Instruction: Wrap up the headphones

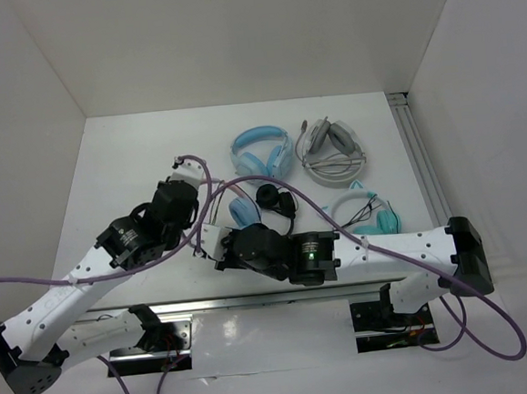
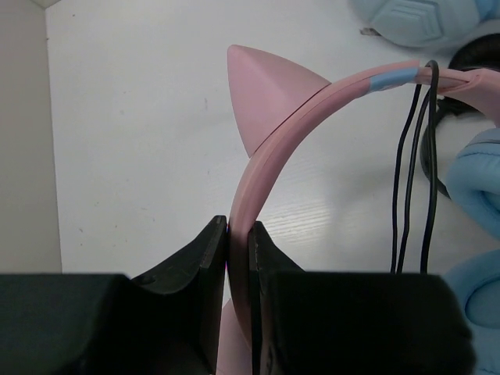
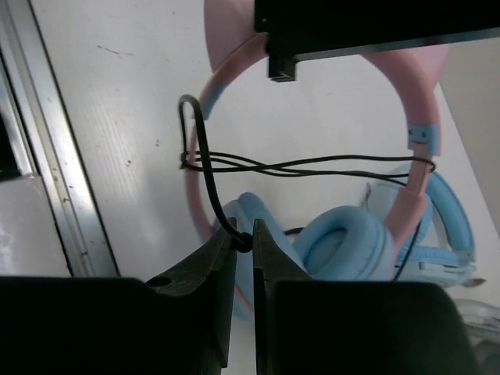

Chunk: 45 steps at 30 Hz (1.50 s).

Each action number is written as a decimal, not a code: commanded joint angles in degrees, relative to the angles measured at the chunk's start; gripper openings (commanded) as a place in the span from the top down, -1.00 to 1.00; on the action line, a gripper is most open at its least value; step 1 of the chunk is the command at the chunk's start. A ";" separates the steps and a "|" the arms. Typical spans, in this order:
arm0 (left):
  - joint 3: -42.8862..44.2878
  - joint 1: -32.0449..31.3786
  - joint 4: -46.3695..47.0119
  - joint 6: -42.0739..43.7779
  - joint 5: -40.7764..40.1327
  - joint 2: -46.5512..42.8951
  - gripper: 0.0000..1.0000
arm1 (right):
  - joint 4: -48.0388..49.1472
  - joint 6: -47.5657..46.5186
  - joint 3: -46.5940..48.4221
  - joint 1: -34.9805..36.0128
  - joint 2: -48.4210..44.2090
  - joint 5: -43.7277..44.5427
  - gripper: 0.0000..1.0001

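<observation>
The headphones (image 1: 243,210) have a pink headband (image 2: 291,117) with a cat ear (image 2: 269,98) and light blue ear cups (image 3: 351,238). My left gripper (image 2: 238,226) is shut on the headband, holding it on edge over the table; it shows in the top view (image 1: 187,171). The thin black cable (image 3: 312,166) crosses the headband's arch in a few strands. My right gripper (image 3: 244,232) is shut on a length of that cable, just in front of the ear cups; in the top view it (image 1: 210,242) sits left of centre.
An all-light-blue pair (image 1: 262,150), a grey-white pair (image 1: 332,144) and a teal-and-white pair (image 1: 370,211) lie at the back and right. A black round piece (image 1: 271,196) lies by the ear cups. A metal rail (image 1: 422,162) runs along the right edge. White walls enclose the table.
</observation>
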 commanded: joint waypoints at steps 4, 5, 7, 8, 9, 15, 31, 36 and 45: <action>0.49 -5.40 0.80 0.60 3.00 -0.13 1.00 | -5.51 -4.26 3.42 0.37 -4.00 9.13 1.00; -0.03 -5.93 0.10 0.59 4.30 -0.13 1.00 | -5.52 -4.87 3.42 0.37 -4.01 10.88 1.00; -0.56 -7.60 -0.87 0.59 4.32 -0.66 1.00 | -5.52 -5.49 2.89 -0.24 -5.93 12.82 1.00; -0.56 -8.13 -1.40 0.07 4.32 -1.27 1.00 | -5.52 -6.45 2.20 -0.24 -6.46 14.05 1.00; -0.56 -8.74 -2.54 0.07 4.32 -1.27 1.00 | -4.91 -7.42 2.19 -0.24 -6.47 16.06 1.00; 0.49 -14.45 -7.28 -1.25 3.71 -1.19 1.00 | -1.57 -12.42 0.53 -0.86 -7.26 23.18 1.00; 14.72 -16.48 -20.38 0.07 10.12 -1.71 1.00 | 2.91 -15.42 -3.96 -4.29 -7.79 24.08 1.00; 17.10 -16.48 -21.62 0.07 10.65 -1.71 1.00 | 3.62 -16.47 -4.49 -4.90 -7.79 24.69 0.99; 20.36 -16.48 -23.90 -0.46 8.54 -1.18 1.00 | 5.56 -17.09 -6.07 -7.71 -7.79 25.75 0.73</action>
